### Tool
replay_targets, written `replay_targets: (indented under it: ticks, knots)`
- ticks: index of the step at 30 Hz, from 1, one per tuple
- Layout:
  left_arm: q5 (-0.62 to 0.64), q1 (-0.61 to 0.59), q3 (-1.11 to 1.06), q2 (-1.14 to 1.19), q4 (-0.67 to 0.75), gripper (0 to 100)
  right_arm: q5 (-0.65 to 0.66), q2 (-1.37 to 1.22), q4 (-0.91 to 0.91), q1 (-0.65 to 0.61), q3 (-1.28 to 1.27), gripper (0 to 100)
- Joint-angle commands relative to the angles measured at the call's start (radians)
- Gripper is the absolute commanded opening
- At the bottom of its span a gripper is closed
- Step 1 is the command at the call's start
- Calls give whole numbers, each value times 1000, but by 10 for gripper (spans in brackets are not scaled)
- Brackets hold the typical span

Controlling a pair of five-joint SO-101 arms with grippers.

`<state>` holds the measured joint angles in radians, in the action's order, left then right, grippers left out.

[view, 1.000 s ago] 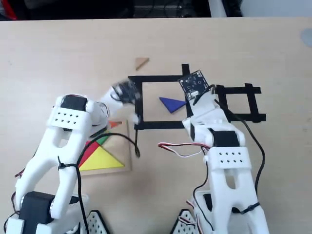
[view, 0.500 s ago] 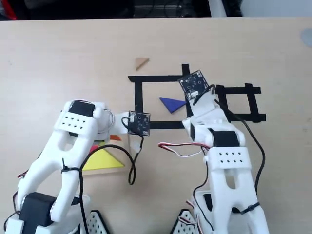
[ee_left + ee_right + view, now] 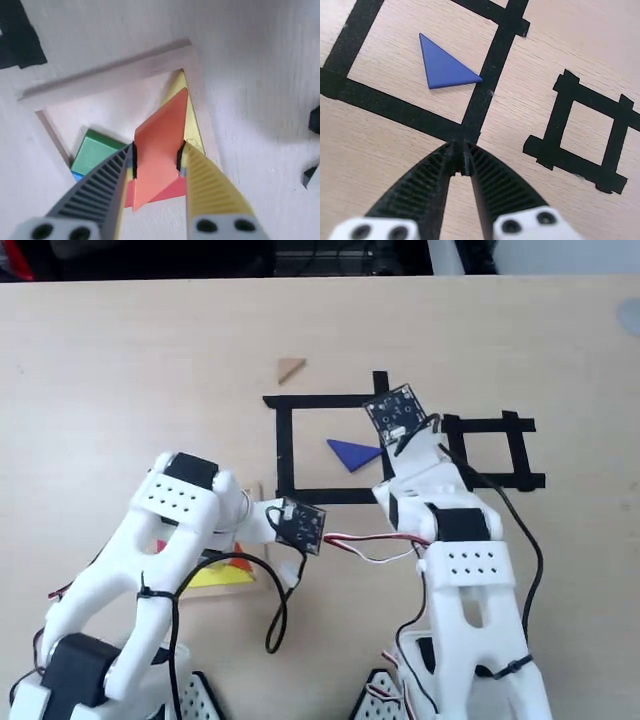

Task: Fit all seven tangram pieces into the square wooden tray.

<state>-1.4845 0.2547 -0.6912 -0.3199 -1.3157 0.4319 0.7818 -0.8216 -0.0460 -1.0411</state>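
Note:
My left gripper (image 3: 156, 152) is shut on an orange tangram piece (image 3: 159, 140), holding it tilted just above the square wooden tray (image 3: 110, 70). Inside the tray lie a yellow triangle (image 3: 192, 127), a green piece (image 3: 92, 150) and a red piece (image 3: 170, 189). From above, the left arm (image 3: 185, 515) covers most of the tray (image 3: 258, 492), with the yellow triangle (image 3: 212, 577) peeking out. A blue triangle (image 3: 442, 65) lies inside the large taped square (image 3: 283, 445). My right gripper (image 3: 460, 150) is shut and empty over that square's tape line, near the blue triangle (image 3: 352, 453).
A small tan triangle (image 3: 290, 368) lies on the table beyond the large taped square. A smaller taped square (image 3: 490, 453) sits to the right of the right arm (image 3: 440, 510). Cables hang between the two arms.
The left arm has swung back from the taped square's left edge to above the tray, its wrist turning toward the table's front. The right arm has not moved.

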Motion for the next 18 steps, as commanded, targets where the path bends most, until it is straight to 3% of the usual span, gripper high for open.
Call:
replay_targets:
  ticks: [1,7,18]
  knots:
    - [-485,28,13,58,95,36,5,10,15,-12,4,11]
    - [-482,28,18,221,180,40,5,10,15,-12,4,11]
    - [-390,27,125,224,61,184,5,10,15,-12,4,11]
